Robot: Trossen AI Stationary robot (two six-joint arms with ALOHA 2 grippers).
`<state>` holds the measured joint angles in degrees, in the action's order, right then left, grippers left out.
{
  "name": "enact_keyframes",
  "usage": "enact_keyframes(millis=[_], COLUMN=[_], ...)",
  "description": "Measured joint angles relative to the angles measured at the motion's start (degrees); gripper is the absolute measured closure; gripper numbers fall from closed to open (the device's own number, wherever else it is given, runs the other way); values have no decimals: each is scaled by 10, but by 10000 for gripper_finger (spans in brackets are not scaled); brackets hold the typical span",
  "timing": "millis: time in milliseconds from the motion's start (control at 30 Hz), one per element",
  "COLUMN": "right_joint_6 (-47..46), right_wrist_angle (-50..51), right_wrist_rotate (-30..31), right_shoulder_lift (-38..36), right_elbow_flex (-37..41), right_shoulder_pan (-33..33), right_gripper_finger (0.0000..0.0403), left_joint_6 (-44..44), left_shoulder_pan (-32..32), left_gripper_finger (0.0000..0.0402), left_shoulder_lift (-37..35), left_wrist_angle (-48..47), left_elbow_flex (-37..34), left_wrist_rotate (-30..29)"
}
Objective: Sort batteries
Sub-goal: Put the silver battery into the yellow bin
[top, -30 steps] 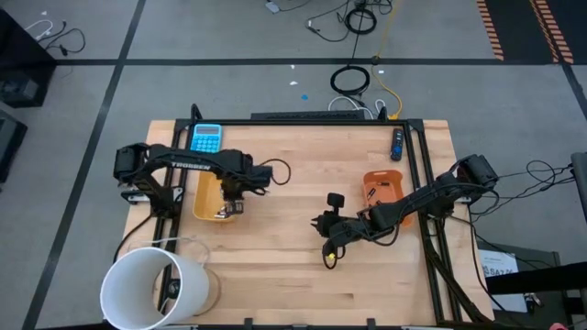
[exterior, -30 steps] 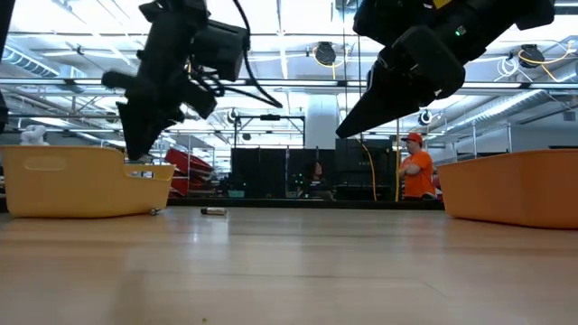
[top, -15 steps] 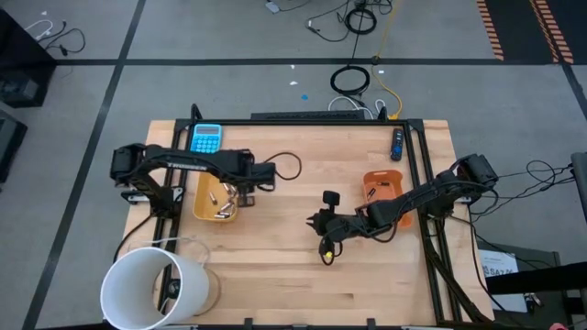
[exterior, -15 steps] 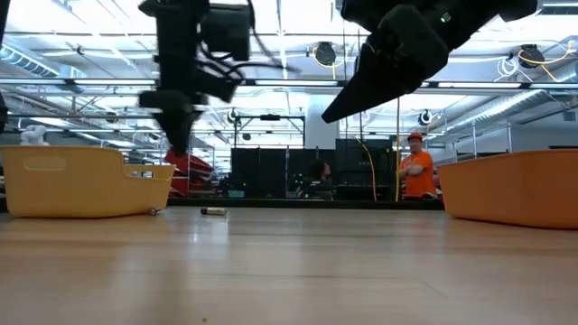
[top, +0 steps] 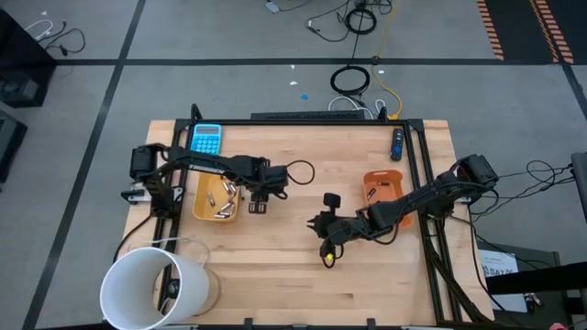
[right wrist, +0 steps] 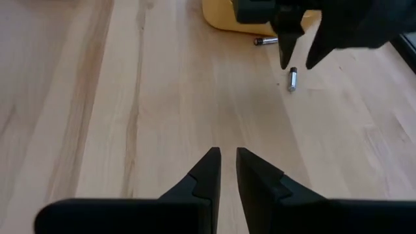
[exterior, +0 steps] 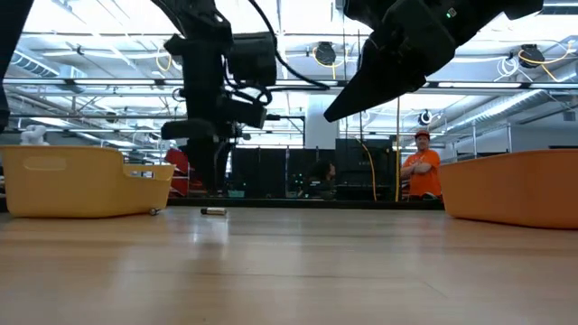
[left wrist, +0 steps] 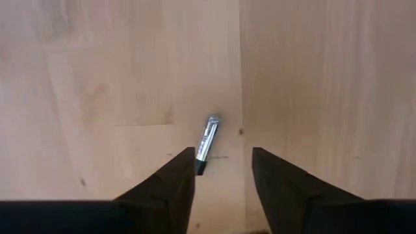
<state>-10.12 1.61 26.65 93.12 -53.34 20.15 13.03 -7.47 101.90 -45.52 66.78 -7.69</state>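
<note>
While the right gripper (right wrist: 224,162) waited mid-tabletop (top: 293,275) with fingers nearly together and empty, I saw my left gripper (left wrist: 223,162) had left the yellow tray (top: 204,209) and hung, fingers spread, over a loose battery (left wrist: 207,136) just beside it; other batteries (top: 223,192) lay inside.

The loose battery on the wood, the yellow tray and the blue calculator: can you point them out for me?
loose battery (left wrist: 207,138), left wrist view, middle of its silvery body.
yellow tray (top: 200,194), high view, its left wall.
blue calculator (top: 206,138), high view, centre of its face.
</note>
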Motion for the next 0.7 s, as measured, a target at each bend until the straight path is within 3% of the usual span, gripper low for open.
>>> enact_keyframes(millis=[200, 400, 567, 700], right_joint_6=[-14, -29, -36, -38], right_wrist_angle=[3, 4, 5, 9], right_wrist_rotate=[1, 3, 3, 3], right_shoulder_lift=[0, 0, 0, 0], right_elbow_flex=[0, 0, 0, 0], right_shoulder_pan=[6, 12, 14, 14], right_gripper_finger=[362, 362, 362, 362], left_joint_6=[25, 39, 51, 92], left_shoulder_pan=[-3, -18, -30, -26], left_gripper_finger=[186, 179, 193, 251], left_shoulder_lift=[21, 43, 71, 88], left_wrist_angle=[18, 32, 32, 32], left_elbow_flex=[0, 0, 2, 3], left_wrist_rotate=[-28, -17, 9, 9])
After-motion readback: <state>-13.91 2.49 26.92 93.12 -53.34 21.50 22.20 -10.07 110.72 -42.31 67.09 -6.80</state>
